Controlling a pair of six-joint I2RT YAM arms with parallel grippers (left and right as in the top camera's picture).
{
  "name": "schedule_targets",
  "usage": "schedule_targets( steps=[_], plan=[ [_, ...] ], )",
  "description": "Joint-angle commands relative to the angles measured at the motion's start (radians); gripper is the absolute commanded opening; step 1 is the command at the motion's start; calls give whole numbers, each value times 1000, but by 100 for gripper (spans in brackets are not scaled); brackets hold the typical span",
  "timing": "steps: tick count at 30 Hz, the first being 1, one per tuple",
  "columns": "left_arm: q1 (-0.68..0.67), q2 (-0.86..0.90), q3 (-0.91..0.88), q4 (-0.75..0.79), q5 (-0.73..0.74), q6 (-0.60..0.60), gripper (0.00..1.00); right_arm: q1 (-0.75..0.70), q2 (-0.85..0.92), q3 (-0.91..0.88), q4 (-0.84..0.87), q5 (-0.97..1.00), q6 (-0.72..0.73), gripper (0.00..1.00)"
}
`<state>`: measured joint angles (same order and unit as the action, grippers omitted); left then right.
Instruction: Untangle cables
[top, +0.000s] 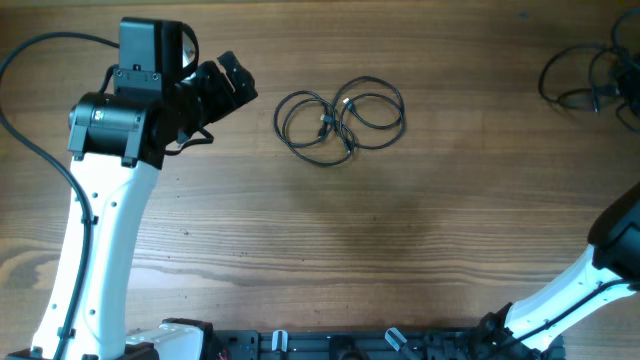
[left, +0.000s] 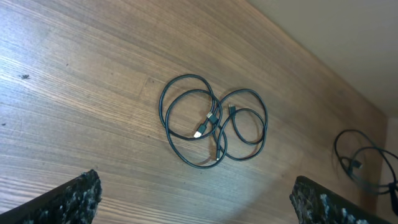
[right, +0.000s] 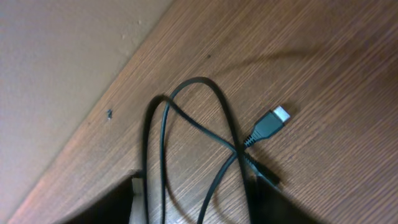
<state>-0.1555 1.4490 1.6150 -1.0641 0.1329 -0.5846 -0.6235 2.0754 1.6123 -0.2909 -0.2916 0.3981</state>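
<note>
The cables show as a knotted bundle (top: 343, 122) of thin black loops with small plug ends, lying on the wooden table at centre back. It also shows in the left wrist view (left: 211, 118). My left gripper (top: 236, 86) is open and empty, held above the table left of the bundle, its fingertips (left: 202, 205) wide apart. A second loose black cable (top: 585, 95) lies at the far right corner. In the right wrist view its plug end (right: 268, 126) lies ahead of my right gripper (right: 193, 208). That gripper is open, with cable strands running between its fingers.
The table's far edge (right: 124, 93) runs close beside the right-hand cable. The second cable also shows at the right of the left wrist view (left: 357, 165). The right arm (top: 600, 280) comes in from the bottom right corner.
</note>
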Motion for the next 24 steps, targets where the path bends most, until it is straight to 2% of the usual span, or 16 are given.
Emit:
schedule_targets(
  steps=[1, 4, 8, 11, 14, 16, 19, 24],
  plan=[
    [-6, 10, 11, 11, 13, 4, 100, -10, -37, 7, -19, 5, 21, 86],
    [-6, 10, 11, 10, 13, 4, 100, -29, -108, 7, -74, 46, 98, 93],
    [-6, 10, 10, 10, 12, 5, 100, -39, -224, 7, -150, 117, 102, 95],
    [-6, 10, 10, 10, 12, 5, 100, -39, -278, 7, -278, 165, 104, 95],
    [-6, 11, 8, 10, 12, 5, 100, -32, -285, 7, -368, 72, 94, 89],
    [-6, 17, 8, 10, 12, 5, 99, -9, -285, 7, -388, -82, 20, 86],
    [-21, 53, 7, 10, 13, 6, 97, 104, -288, 7, -433, -252, -74, 84],
    [-67, 110, 7, 18, 16, 78, 95, 318, -288, 7, -486, -271, -160, 82]
  ],
)
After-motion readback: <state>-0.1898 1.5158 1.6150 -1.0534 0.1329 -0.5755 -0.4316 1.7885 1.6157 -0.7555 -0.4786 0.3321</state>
